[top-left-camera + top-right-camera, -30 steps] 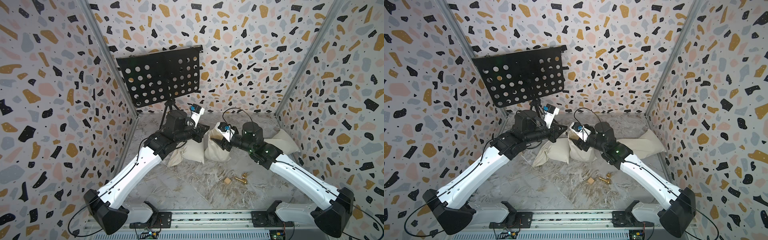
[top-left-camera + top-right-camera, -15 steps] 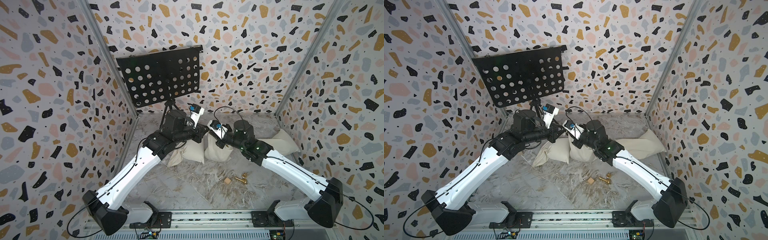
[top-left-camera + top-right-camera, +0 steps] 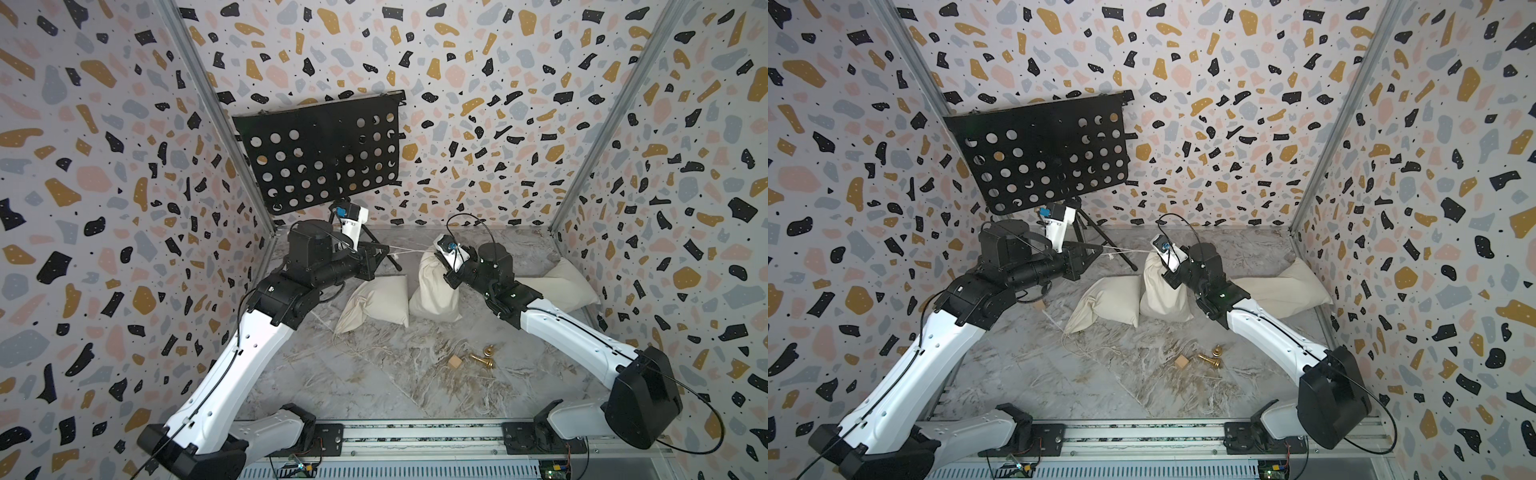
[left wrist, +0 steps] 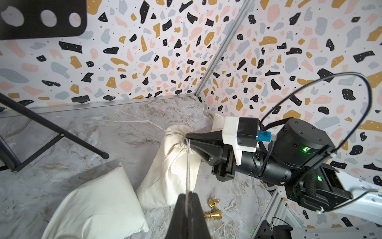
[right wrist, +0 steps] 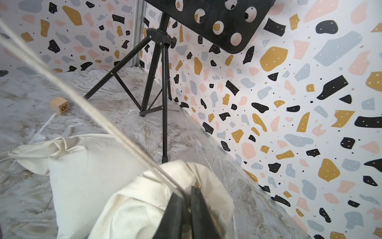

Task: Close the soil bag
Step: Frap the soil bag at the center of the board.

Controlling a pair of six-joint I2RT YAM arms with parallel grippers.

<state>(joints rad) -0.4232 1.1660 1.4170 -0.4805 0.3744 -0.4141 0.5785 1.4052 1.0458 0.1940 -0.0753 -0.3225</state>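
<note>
The soil bag is a cream cloth sack standing upright mid-floor, its neck bunched tight. A pale drawstring runs taut from the neck to my left gripper, which is shut on it, left of the bag. My right gripper is shut on the gathered cloth at the bag's neck, where the string comes out. The bag's mouth is hidden in the folds.
A second cream sack lies against the soil bag's left side, and a third lies by the right wall. A black music stand stands at the back left. Gold chess pieces and a wooden cube lie in front; another cube sits near the stand.
My right gripper has gone from open to shut on the bag's neck. My left gripper has drawn away to the left with the drawstring, which is now stretched taut.
</note>
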